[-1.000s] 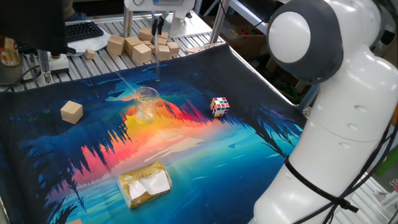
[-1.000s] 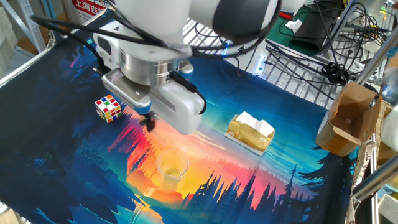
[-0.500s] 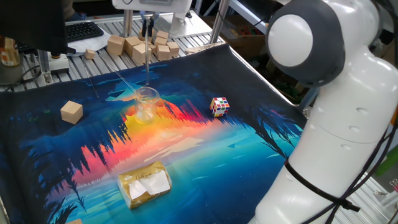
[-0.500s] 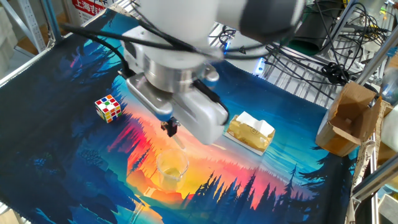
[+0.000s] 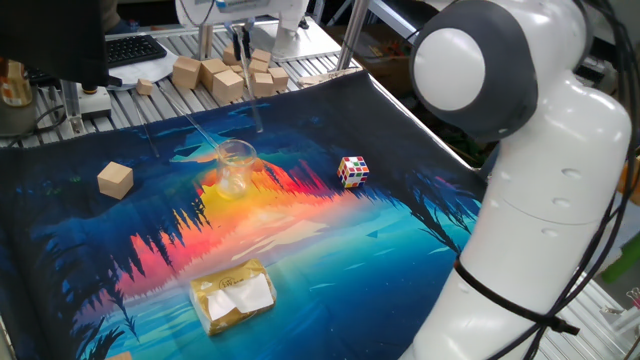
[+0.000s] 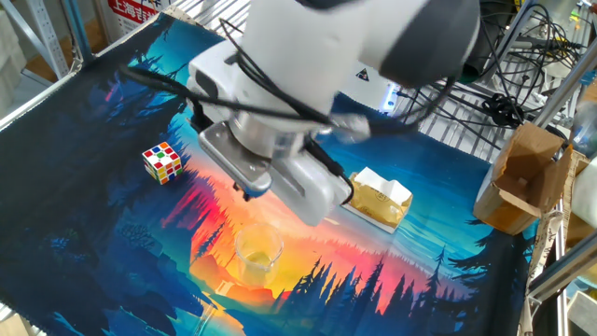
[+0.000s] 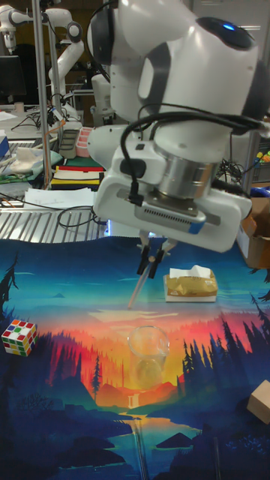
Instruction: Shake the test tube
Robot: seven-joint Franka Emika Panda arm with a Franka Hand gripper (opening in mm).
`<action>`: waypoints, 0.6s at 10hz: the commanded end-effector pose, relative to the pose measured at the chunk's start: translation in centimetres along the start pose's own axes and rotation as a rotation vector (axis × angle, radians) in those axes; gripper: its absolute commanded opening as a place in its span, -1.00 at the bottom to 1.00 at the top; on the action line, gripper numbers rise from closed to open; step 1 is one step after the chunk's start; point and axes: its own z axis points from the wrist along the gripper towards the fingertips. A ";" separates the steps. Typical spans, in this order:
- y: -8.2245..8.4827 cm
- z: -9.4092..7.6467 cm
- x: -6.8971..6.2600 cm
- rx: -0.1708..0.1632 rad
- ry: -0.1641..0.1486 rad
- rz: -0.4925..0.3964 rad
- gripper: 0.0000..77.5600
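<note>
My gripper [image 5: 240, 42] hangs over the far side of the mat, shut on the top of the test tube [image 5: 252, 95], a slim clear glass tube. The tube slants down from the fingers, its lower end in the air above the mat. In the tall fixed view the gripper [image 7: 154, 265] holds the test tube [image 7: 138, 291] tilted down to the left, above and apart from the clear beaker [image 7: 148, 349]. The beaker [image 5: 235, 165] stands on the mat with a thin clear rod [image 5: 205, 135] lying behind it. In the other fixed view the wrist covers the fingers and the tube.
A Rubik's cube [image 5: 352, 170] lies right of the beaker, a wooden block [image 5: 115, 180] to its left, and a yellow packet [image 5: 233, 295] near the front. Several wooden blocks [image 5: 225, 72] sit behind the mat. A cardboard box [image 6: 522, 177] stands off the mat's corner.
The gripper swung left and then back a little, and the wrist turned. The test tube went from hanging straight down to slanting. The beaker and the rest stayed put.
</note>
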 end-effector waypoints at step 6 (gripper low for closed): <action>-0.2 0.6 -0.5 -0.582 -0.085 0.464 -0.97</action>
